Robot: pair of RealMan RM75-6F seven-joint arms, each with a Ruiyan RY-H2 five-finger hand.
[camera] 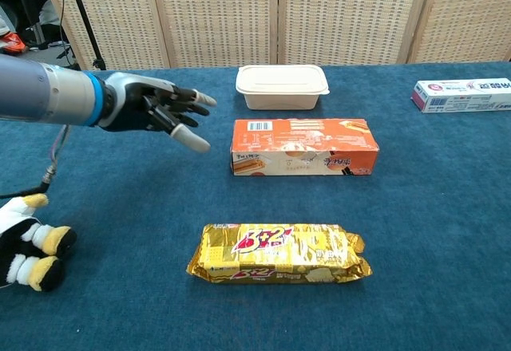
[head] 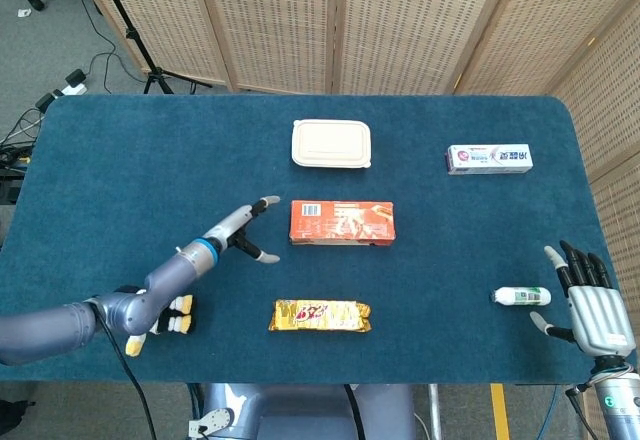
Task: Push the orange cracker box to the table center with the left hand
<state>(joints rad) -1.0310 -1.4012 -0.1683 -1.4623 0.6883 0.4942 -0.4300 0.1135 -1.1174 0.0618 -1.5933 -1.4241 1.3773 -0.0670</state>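
The orange cracker box lies flat near the middle of the blue table. My left hand hovers to the box's left with fingers spread, a small gap between its fingertips and the box end; it holds nothing. My right hand hovers open at the table's front right corner, apart from everything. The chest view does not show the right hand.
A cream lidded container sits behind the box. A yellow snack pack lies in front. A toothpaste box is at back right, a small white bottle by the right hand, a penguin toy at front left.
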